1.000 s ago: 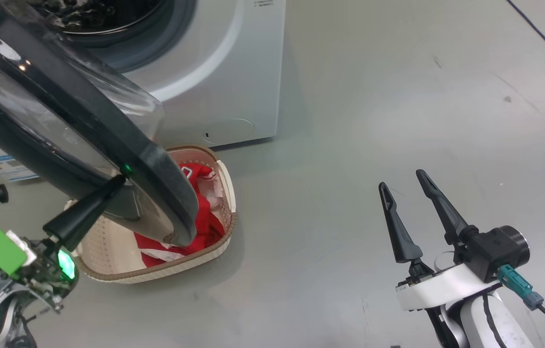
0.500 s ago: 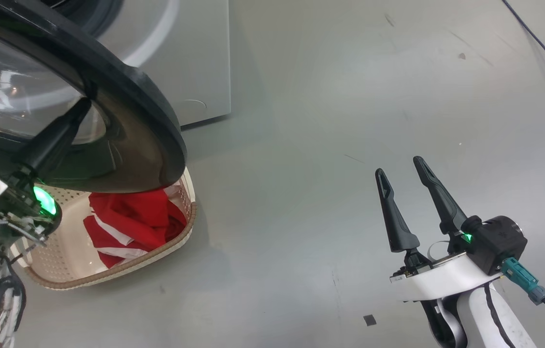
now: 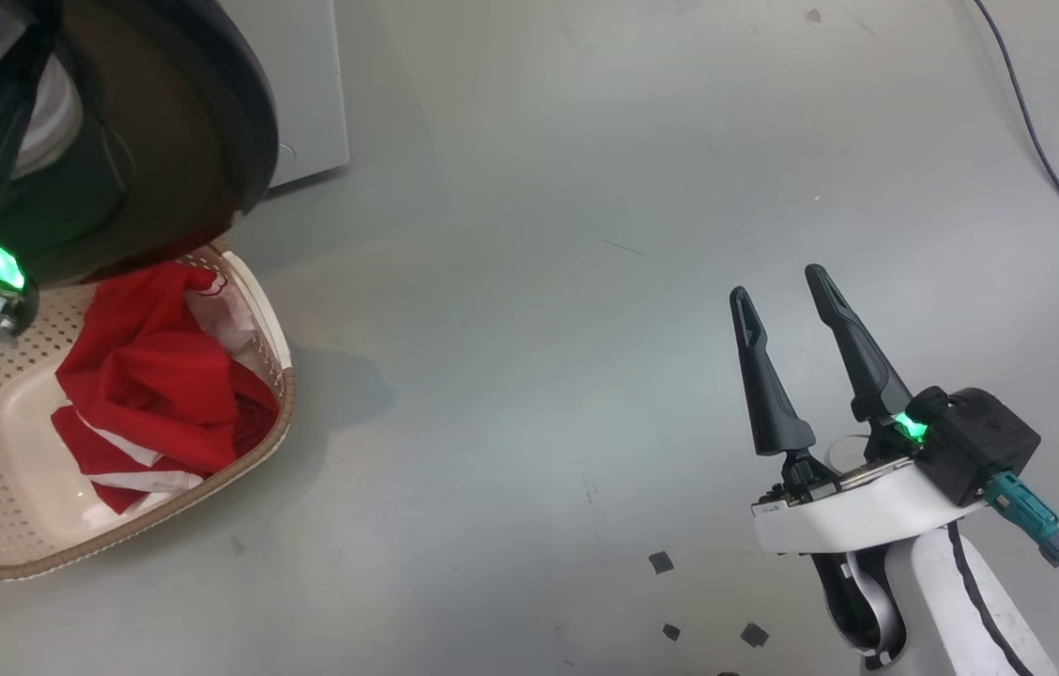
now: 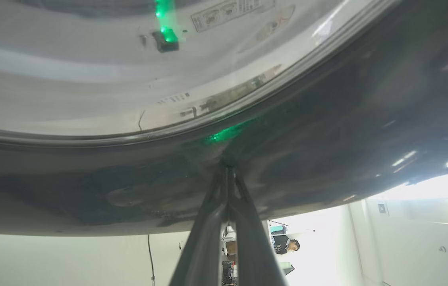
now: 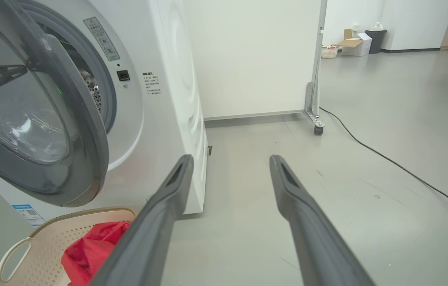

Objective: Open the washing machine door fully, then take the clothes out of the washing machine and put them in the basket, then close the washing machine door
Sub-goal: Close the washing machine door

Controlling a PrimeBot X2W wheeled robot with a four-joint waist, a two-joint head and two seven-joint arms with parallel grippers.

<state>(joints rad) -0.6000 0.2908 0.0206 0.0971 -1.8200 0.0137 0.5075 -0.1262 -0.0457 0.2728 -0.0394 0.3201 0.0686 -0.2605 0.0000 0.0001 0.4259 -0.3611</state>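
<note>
The smooth grey floor (image 3: 529, 282) carries the white washing machine (image 5: 168, 79), with the cream basket (image 3: 287, 404) standing just before it. A black cable (image 3: 1036, 141) trails across the floor and small dark scraps (image 3: 660, 561) lie scattered. A partition's wheeled foot (image 5: 314, 119), a cardboard box (image 5: 353, 44) and a dark bin (image 5: 375, 39) stand farther off.

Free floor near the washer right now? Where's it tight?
Free: floor between basket and right gripper, and from washing machine to cable. Tight: door overhangs basket, shut left gripper touching it; clothes take much of the basket.
</note>
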